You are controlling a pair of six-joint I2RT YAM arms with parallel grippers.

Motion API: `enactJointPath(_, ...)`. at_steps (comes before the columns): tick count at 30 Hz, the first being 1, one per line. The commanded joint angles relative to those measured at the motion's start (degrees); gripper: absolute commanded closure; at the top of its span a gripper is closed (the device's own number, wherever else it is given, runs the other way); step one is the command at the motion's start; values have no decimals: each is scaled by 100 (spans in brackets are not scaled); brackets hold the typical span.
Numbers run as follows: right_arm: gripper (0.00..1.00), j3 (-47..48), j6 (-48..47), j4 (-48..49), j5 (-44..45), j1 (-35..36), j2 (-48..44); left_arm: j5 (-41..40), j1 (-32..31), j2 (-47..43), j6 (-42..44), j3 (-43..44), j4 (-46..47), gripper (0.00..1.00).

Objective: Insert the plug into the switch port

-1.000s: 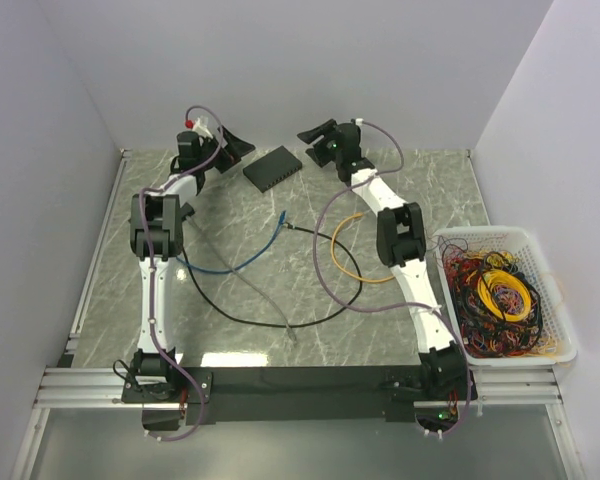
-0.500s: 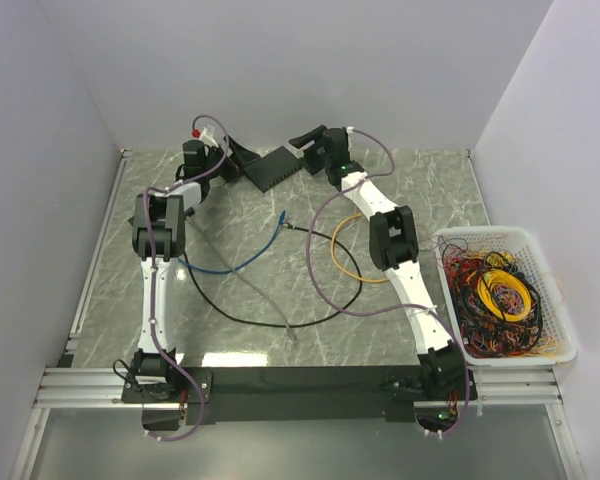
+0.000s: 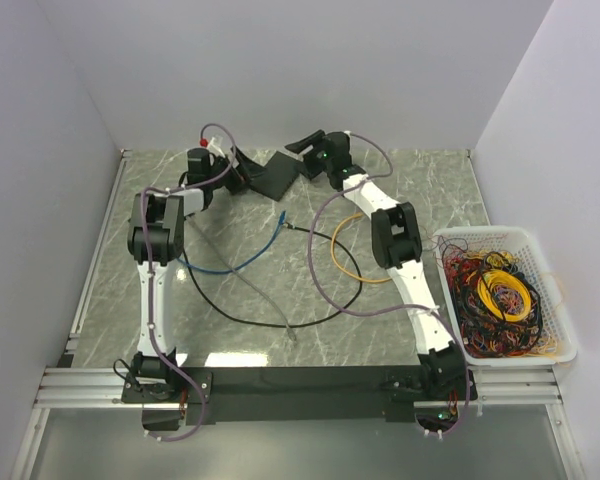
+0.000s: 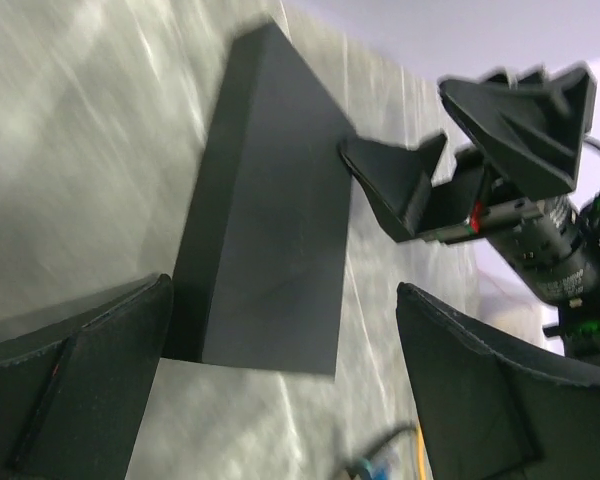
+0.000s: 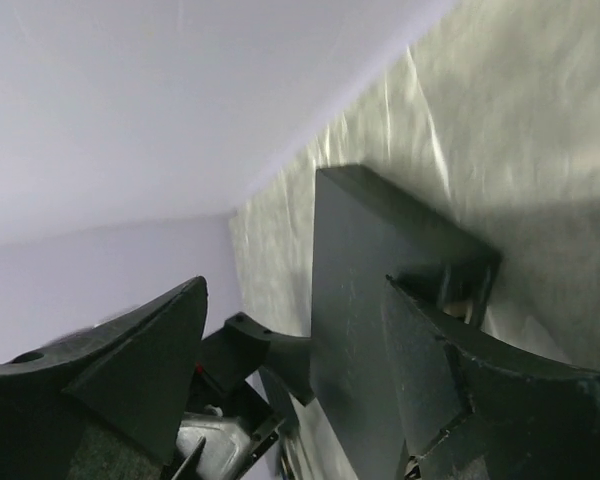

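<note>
Reaching for the far edge of the worktop (image 3: 430,190), both arms meet at the dark-grey box (image 3: 273,176). The left hand (image 3: 238,172) gapes wide, its fingers straddling the box's near-left end; whether they touch it, I cannot tell. The right hand (image 3: 305,155) is spread too, with one finger against the box's right end, and it has no grip. Switch ports show along one edge of the box. The orange-yellow cable (image 3: 334,258) lies loose toward the right edge, well apart from the box; its plug is too small to pick out.
</note>
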Motion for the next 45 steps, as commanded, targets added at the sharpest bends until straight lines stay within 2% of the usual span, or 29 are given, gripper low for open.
enactJointPath(1, 23, -1286, -576, -482, -271, 270, -633, 325, -348, -765, 173, -779, 197, 1)
enactJointPath(2, 23, -2030, -648, -394, -253, 323, -1052, 290, -357, -897, 217, -983, 188, 1)
enactJointPath(7, 23, -4396, -859, 485, -174, 666, -2319, 44, -375, -1723, 568, -2133, 144, 2)
enactJointPath(12, 27, -5314, -1219, 757, -288, 1062, -2980, -272, -375, -2312, 1043, -2549, -251, 2)
enactJointPath(16, 28, -6158, -1473, 1399, 210, 958, -4007, -518, -340, -2497, 1158, -2541, -480, 2)
enactJointPath(19, 27, -6090, -1571, 1698, 239, 546, -4185, -563, -331, -2594, 1035, -2514, -428, 2)
enactJointPath(23, 27, -5502, -1168, 2016, -375, -17, -3625, -589, -340, -2673, 973, -2444, -418, 2)
enactJointPath(28, 30, -3756, -991, 927, -385, -352, -2282, -782, -331, -2200, 1008, -1681, -436, 1)
enactJointPath(29, 31, -3507, -965, 708, -376, -388, -2113, -748, -322, -1877, 991, -1479, -471, 2)
enactJointPath(34, 31, -2486, -877, 11, -350, -318, -1532, -616, -287, -873, 789, -178, -506, 1)
enactJointPath(39, 31, -2336, -754, 72, -367, -195, -1435, -484, -278, 24, 692, 867, -823, 1)
enactJointPath(42, 31, -2222, -736, 47, -394, -55, -1330, -344, -278, 297, 639, 1080, -894, 1)
enactJointPath(45, 31, -2116, -763, 11, -429, 112, -1224, -150, -278, 324, 551, 932, -613, 0)
